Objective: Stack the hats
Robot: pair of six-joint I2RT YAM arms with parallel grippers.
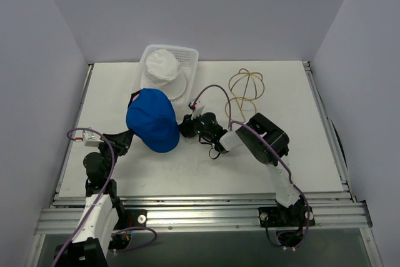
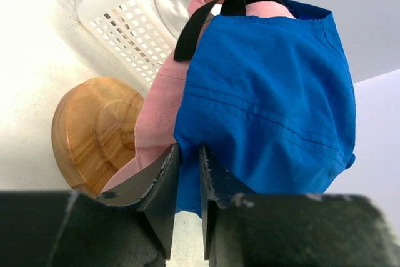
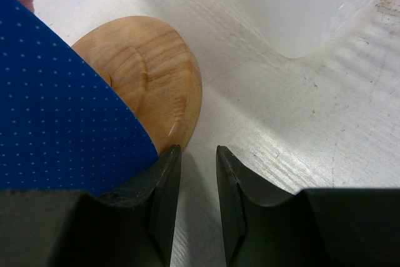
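Note:
A royal blue cap sits over a pink cap on a round wooden stand left of the table's middle. My left gripper is at the blue cap's lower edge, its fingers closing on a fold of the blue fabric; from above it is at the cap's left side. An off-white floppy hat rests on the white mesh basket behind. My right gripper is at the blue cap's right side, low by the wooden stand, open a little over bare table.
A gold wire dome frame stands at the back right, just beyond the right arm. The basket stands close behind the stand. White walls close in the table on three sides.

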